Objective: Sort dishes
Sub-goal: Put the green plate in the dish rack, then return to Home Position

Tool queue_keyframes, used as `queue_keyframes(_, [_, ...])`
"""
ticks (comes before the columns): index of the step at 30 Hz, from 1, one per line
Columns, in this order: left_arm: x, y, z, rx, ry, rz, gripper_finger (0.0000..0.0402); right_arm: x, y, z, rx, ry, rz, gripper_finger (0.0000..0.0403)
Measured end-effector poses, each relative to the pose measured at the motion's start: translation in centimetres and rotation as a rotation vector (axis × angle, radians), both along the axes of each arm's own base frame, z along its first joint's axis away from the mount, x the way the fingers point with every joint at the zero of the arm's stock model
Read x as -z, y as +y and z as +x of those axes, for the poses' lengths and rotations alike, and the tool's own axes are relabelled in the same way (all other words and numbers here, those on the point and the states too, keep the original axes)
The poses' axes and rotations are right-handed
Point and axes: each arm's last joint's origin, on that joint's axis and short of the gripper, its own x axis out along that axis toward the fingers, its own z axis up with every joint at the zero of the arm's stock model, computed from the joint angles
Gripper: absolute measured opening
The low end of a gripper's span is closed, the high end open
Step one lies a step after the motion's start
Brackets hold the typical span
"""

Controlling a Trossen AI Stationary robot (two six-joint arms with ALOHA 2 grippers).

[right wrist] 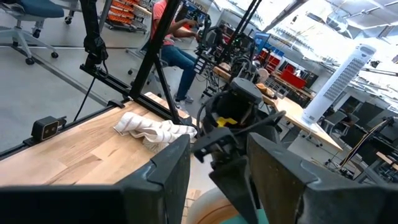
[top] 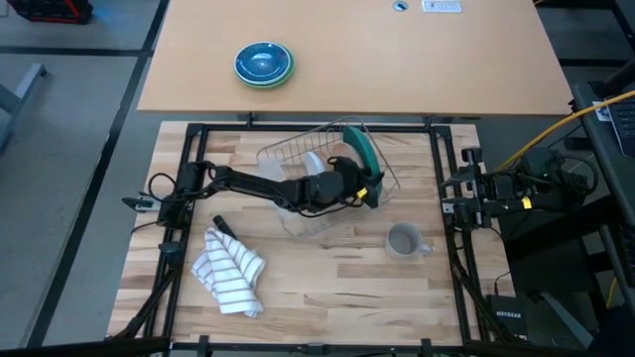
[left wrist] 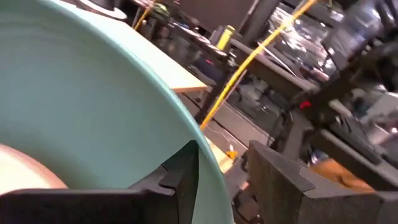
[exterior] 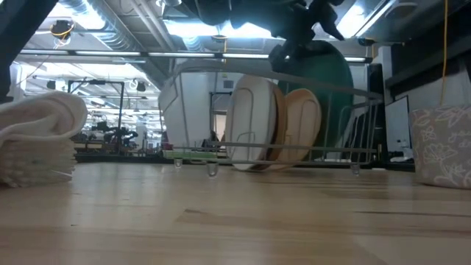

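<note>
The left gripper (top: pixel 369 188) reaches over the wire rack (top: pixel 288 151) and straddles the rim of the dark green plate (top: pixel 362 151), which stands on edge at the rack's mug-side end, rim between the fingers (left wrist: pixel 180 174), while the right arm waits beside the table.

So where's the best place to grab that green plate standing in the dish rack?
Take the green plate by its upper rim, coming from above. It stands on edge in the wire rack, beside the tan plate, so only the top edge is free. The left hand already straddles that rim.
</note>
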Motion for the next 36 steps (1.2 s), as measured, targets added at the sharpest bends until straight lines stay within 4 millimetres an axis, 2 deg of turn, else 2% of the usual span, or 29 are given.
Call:
queue_keyframes(13, [1.5, -0.7, -0.3, 0.025, 0.206, 0.053, 0.0127, 0.0, 0.0, 0.0, 0.000, 0.008, 0.027, 0.0166])
queue_keyframes(23, [1.4, -1.8, -0.5, 0.056, 0.274, 0.116, 0.0127, 0.0, 0.0, 0.0, 0.000, 0.010, 0.026, 0.0166])
queue_keyframes(30, [-0.8, -3.5, -2.5, 0.106, 0.390, 0.139, 0.0127, 0.0, -0.1, 0.0, 0.027, 0.009, 0.026, 0.0166])
queue_keyframes(36, [-4.4, -4.9, -5.4, 0.146, 0.447, 0.156, 0.0127, -0.2, -0.3, 0.5, 0.127, 0.006, 0.026, 0.0166])
